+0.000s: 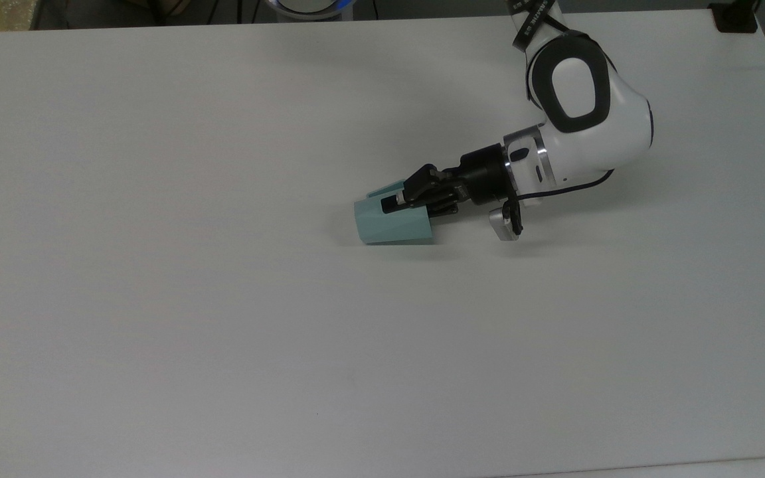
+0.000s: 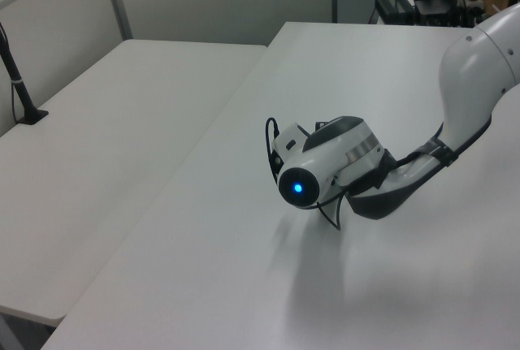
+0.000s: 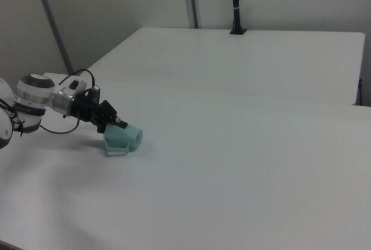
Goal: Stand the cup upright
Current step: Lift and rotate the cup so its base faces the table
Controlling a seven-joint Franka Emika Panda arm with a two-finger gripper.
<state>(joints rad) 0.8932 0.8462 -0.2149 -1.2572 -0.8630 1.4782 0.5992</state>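
Lying sideways on table (image 1: 157,299): faceted matte teal cup (image 1: 392,224).

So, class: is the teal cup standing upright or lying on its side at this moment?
On its side. The cup lies along the table, its wide rim end toward the pincer, which reaches in low at that end.

Franka arm (image 1: 588,126): glossy white shell segments with dark grey rounded joint panels; a black band with white lettering on the far link. Brushed silver ring at the wrist flange (image 1: 530,159), then a black cylindrical adapter and black gripper (image 1: 399,202). Thin black cable (image 1: 568,189) loops beside the wrist. A blue indicator light (image 2: 297,187) glows in the left view.
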